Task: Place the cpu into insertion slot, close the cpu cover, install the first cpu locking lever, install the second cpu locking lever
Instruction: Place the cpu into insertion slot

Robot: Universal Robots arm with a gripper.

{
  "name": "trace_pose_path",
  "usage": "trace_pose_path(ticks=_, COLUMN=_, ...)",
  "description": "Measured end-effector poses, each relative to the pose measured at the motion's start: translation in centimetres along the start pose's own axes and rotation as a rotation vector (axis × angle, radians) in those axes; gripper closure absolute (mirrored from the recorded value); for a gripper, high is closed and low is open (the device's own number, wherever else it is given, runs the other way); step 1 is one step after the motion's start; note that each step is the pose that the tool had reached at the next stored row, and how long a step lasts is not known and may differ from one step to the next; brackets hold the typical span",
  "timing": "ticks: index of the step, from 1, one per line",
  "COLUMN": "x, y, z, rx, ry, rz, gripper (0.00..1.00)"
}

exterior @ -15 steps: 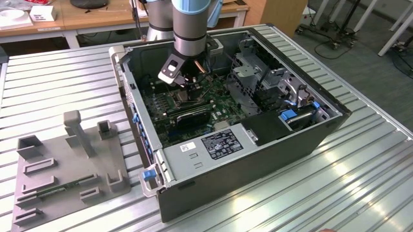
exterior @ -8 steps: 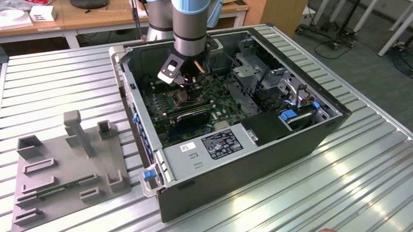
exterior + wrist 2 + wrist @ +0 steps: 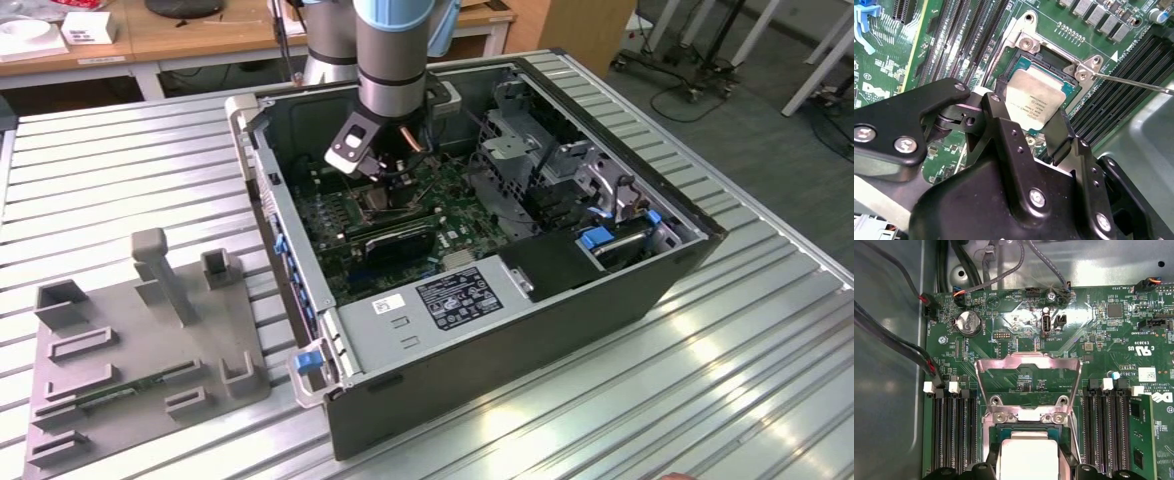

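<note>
Exterior view: gripper point(image 3: 387, 188) inside the open PC case point(image 3: 641, 290), upper centre of frame, over the green motherboard point(image 3: 461, 205). Second wrist view: clamped on the cpu point(image 3: 1036, 97), which sits in the insertion slot point(image 3: 1051, 61). First wrist view: cpu cover point(image 3: 1029, 362) open, tilted up just behind the cpu.

Ribbed silvery metal bench point(image 3: 747, 340) with bright glare streaks. Wooden desks point(image 3: 200, 35) along the back, white box point(image 3: 87, 27) on one. Grey floor point(image 3: 747, 110) at the exterior view's right, wheeled stand bases point(image 3: 667, 70) there.
</note>
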State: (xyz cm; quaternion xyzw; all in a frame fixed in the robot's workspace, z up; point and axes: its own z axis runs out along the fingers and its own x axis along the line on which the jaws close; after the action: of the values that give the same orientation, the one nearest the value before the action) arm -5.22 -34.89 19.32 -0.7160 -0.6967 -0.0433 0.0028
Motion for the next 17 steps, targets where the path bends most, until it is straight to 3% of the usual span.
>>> trace_pose_path(ticks=17, x=0.01, y=-0.18, z=0.11, rx=-0.0022, ry=0.0004, rz=0.001, gripper=0.46)
